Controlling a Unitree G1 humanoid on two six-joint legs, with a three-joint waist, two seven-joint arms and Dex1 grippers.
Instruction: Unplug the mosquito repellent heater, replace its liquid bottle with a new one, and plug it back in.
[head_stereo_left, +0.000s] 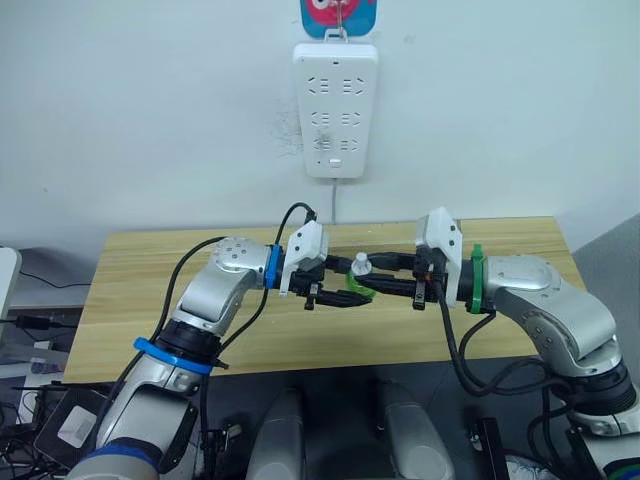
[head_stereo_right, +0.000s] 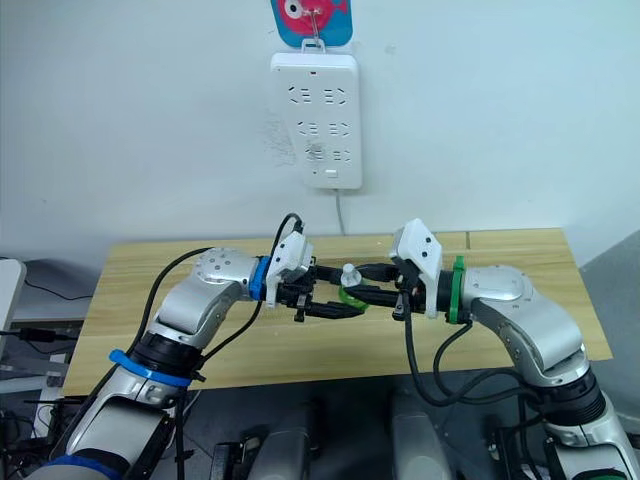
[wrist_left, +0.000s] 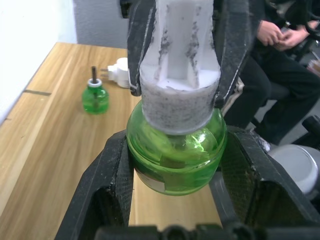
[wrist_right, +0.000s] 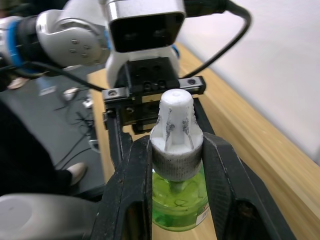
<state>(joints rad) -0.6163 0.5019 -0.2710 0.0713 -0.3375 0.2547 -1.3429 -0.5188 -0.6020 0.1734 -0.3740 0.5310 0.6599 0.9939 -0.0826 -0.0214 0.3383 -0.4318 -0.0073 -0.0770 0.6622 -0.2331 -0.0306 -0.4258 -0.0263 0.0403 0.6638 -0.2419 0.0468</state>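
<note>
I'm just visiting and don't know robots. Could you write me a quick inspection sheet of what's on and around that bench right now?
Surface: wooden table, mostly bare.
Job's things: a green bottle with a white cap is held above the table between both grippers; a second green bottle, uncapped with a dark wick, stands on the table; the white heater lies beside it, unplugged.
Clutter: cables, a black box and other gear beside the table at the left.
Grippers: left gripper is clamped on the bottle's green body; right gripper is clamped on its white cap.
Cables: black cables run along both arms; a white cord hangs from the power strip.
Surroundings: the strip hangs on a white wall; a seated person is beyond the table's end.
</note>
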